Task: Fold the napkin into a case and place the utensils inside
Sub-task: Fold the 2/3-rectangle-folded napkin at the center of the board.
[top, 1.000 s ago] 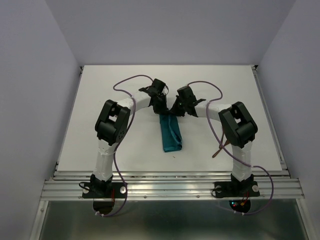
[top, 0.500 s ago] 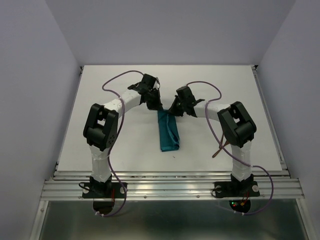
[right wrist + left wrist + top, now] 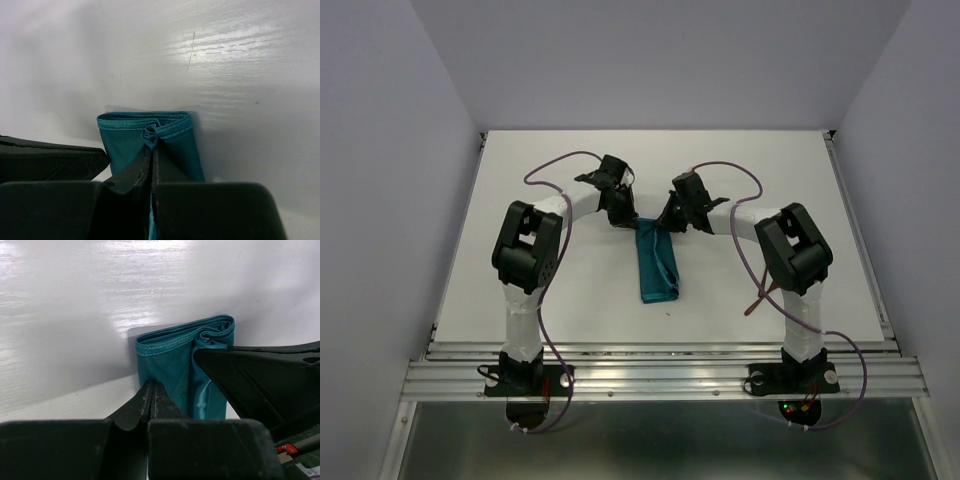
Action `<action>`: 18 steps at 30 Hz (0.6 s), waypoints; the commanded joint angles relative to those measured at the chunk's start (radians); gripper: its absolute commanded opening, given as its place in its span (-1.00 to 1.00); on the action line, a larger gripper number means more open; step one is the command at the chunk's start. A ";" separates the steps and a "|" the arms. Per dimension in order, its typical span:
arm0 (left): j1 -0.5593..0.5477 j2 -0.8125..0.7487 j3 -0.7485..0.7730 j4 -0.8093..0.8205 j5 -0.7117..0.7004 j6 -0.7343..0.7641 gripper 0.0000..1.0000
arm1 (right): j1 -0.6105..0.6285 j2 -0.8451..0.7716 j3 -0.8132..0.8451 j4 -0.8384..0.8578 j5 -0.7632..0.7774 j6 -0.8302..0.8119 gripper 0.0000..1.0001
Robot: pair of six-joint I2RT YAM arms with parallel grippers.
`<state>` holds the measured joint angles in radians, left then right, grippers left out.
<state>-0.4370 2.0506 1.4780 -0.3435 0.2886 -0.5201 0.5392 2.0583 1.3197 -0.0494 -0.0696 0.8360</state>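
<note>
The napkin (image 3: 657, 265) lies as a narrow teal strip, the case, running from mid-table toward the near edge. My left gripper (image 3: 631, 224) is shut, empty, by the left edge of its far end (image 3: 170, 360); the tips (image 3: 151, 384) meet right at the cloth's border. My right gripper (image 3: 664, 228) is shut on the napkin, pinching a bunched bit of hem (image 3: 151, 134) at the same far end. That end looks slightly raised off the table. Two reddish-brown utensils lie to the right, partly hidden behind the right arm.
The white table (image 3: 520, 200) has metal rails along its left and right edges and grey walls around it. Purple cables loop over both arms. The right gripper's dark finger (image 3: 260, 375) sits close beside my left one.
The left arm's elbow and wrist have swung to the left while its tips stayed at the cloth. The napkin's far end has shifted slightly left. The right arm has not moved.
</note>
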 commanded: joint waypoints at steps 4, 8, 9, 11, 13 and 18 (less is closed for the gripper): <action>-0.003 -0.014 -0.036 0.043 0.029 0.019 -1.00 | 0.015 0.028 0.019 -0.064 0.017 -0.021 -0.99; -0.003 0.026 -0.044 0.035 0.021 0.017 -1.00 | 0.015 0.020 0.026 -0.066 0.017 -0.026 -0.99; -0.005 0.032 -0.047 0.034 0.017 0.015 -1.00 | 0.015 0.016 0.026 -0.067 0.016 -0.028 -0.99; -0.005 0.046 -0.056 0.026 0.006 0.006 -1.00 | 0.015 0.005 0.026 -0.072 0.019 -0.031 -0.99; -0.005 0.048 -0.064 0.028 0.001 0.002 -1.00 | 0.015 -0.018 0.024 -0.073 0.021 -0.034 -0.99; -0.005 0.049 -0.062 0.023 0.001 -0.003 -1.00 | 0.015 -0.059 0.027 -0.075 0.013 -0.038 -0.99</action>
<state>-0.4370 2.0727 1.4460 -0.3023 0.3153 -0.5308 0.5392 2.0506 1.3220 -0.0681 -0.0681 0.8223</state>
